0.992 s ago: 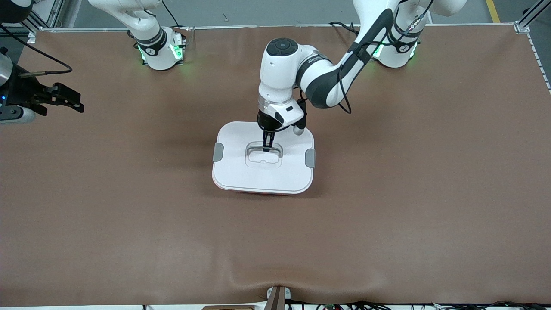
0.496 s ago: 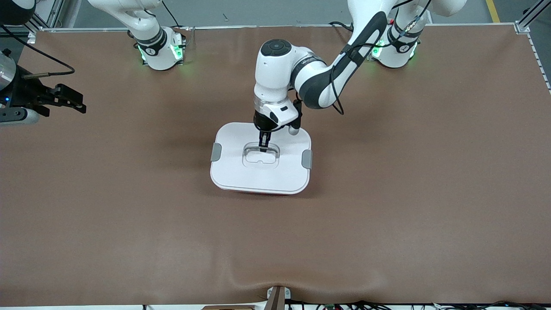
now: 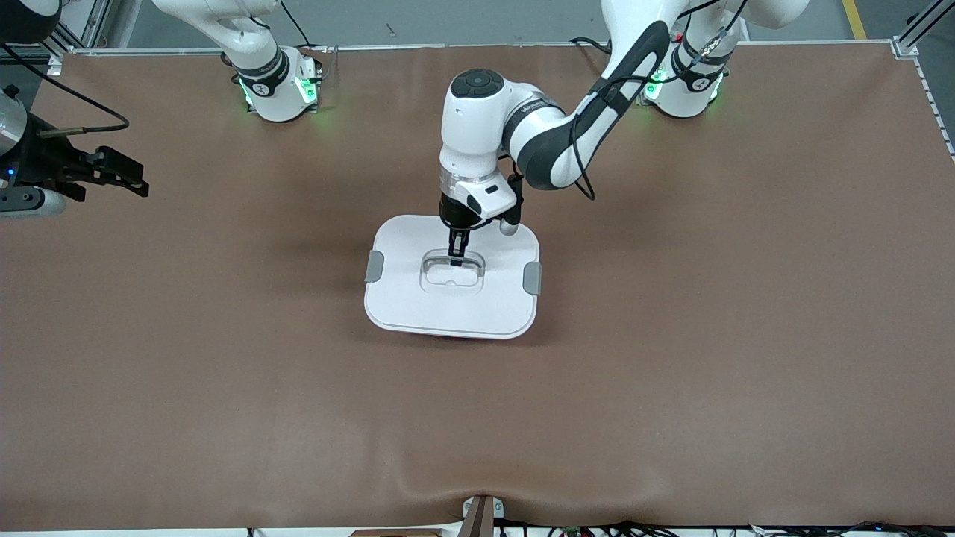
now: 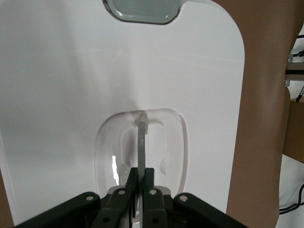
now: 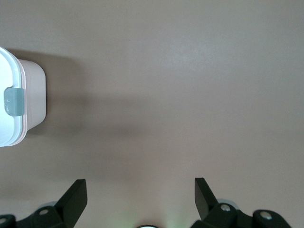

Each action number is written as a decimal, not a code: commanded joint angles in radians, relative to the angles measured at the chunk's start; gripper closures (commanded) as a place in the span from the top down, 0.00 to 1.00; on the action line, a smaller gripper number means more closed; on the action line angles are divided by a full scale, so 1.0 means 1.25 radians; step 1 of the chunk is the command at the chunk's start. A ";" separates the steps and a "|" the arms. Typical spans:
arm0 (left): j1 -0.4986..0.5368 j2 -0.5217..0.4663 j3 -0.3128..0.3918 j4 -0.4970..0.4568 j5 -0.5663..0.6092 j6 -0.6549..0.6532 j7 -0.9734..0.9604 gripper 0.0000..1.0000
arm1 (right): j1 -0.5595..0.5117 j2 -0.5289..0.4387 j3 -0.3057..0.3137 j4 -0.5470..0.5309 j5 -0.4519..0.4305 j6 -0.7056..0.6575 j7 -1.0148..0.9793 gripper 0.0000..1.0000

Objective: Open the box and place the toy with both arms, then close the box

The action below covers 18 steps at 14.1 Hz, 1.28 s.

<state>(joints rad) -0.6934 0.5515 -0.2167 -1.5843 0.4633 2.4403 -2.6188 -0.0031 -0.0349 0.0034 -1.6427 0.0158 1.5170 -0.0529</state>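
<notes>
Box: mid-table, white lid on, grey clips at both ends.
Box walls: almost wholly hidden under the lid in the front view — the right wrist view shows one pale pink corner and a clip.
Contents: cannot tell; the lid covers the inside, and no toy shows in any view.
Handle: clear, raised upright from its recess.
Left gripper: over the lid's middle, fingers pinched on the handle.
Right gripper: waits over the table at the right arm's end, well apart from the box — fingers spread, holding nothing.
</notes>
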 commanded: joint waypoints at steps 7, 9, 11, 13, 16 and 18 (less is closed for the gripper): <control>-0.009 0.018 0.006 0.013 0.033 0.004 -0.032 0.00 | 0.002 -0.002 0.001 0.000 -0.013 -0.002 0.014 1.00; -0.011 0.018 0.006 0.013 0.033 0.004 -0.032 0.00 | 0.006 -0.002 0.002 0.001 -0.013 -0.002 0.014 1.00; -0.012 0.018 0.006 0.016 0.033 0.004 -0.033 0.00 | 0.007 -0.002 0.002 0.001 -0.011 -0.001 0.014 1.00; -0.016 0.018 0.006 0.016 0.033 0.004 -0.035 0.00 | 0.010 -0.002 0.002 0.002 -0.011 0.000 0.014 1.00; -0.016 0.018 0.006 0.013 0.034 0.004 -0.035 0.00 | 0.011 0.001 0.002 0.001 -0.011 0.003 0.014 1.00; -0.015 0.018 0.006 0.010 0.039 0.004 -0.035 0.00 | 0.011 0.002 0.002 0.001 -0.011 0.003 0.014 1.00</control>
<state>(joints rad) -0.7032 0.5636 -0.2166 -1.5839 0.4780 2.4408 -2.6330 0.0005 -0.0344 0.0067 -1.6427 0.0158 1.5170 -0.0507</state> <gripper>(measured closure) 0.930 0.000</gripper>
